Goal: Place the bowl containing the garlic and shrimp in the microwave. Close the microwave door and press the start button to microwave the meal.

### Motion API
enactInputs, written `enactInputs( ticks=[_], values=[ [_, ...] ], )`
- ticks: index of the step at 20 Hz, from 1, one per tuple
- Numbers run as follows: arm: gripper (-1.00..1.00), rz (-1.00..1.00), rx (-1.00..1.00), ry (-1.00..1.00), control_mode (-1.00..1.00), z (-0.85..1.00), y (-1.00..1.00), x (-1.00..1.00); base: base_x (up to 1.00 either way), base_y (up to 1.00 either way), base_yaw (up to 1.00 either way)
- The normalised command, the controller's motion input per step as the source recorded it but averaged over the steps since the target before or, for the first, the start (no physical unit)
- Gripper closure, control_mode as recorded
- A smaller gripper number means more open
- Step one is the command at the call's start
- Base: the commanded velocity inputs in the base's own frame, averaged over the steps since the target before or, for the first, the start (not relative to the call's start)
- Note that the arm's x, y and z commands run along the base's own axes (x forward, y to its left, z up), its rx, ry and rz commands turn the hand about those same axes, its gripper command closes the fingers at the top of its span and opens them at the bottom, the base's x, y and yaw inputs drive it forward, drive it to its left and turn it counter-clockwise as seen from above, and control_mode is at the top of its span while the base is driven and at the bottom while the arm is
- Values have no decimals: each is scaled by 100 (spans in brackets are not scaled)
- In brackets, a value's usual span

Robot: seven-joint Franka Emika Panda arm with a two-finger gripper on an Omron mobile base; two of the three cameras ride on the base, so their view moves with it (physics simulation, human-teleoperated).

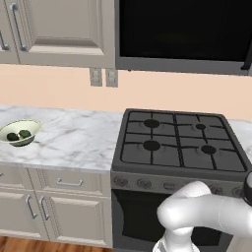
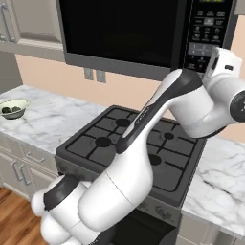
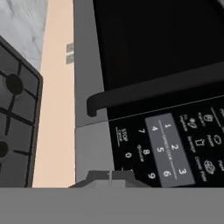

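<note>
Overhead, the gripper (image 3: pixel 110 176), pinched shut on nothing, meets the microwave (image 2: pixel 143 33) keypad (image 3: pixel 168 144); stove (image 1: pixel 179 140) below, green-lump bowl (image 1: pixel 19 132) far left.

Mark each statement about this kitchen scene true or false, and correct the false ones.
1. The black glossy microwave door is shut. True.
2. The gripper, jaws shut, is at the microwave's button panel. True.
3. A pot sits on the black gas stove. False: its burners are bare.
4. The pale cream-green bowl holds orange shrimp. False: it holds dark green lumps.
5. The pale bowl rests on the white marble counter. True.
</note>
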Motion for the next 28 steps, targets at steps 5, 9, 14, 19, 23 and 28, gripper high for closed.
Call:
enactInputs(
  ticks=[5, 9, 14, 19, 23, 28],
  values=[
    [100, 0, 3, -2, -100, -14, 0, 31, 0, 0, 0],
    [100, 0, 7, -3, -100, 0, 0, 37, 0, 0, 0],
    [100, 0, 9, -6, -100, 0, -5, 33, 0, 0, 0],
    [100, 0, 11, -4, -100, 0, -30, 18, 0, 0, 0],
    [100, 0, 9, 0, -100, 0, -21, 22, 0, 0, 0],
    [100, 0, 4, 0, -100, 0, -1, 22, 0, 0, 0]
  ],
)
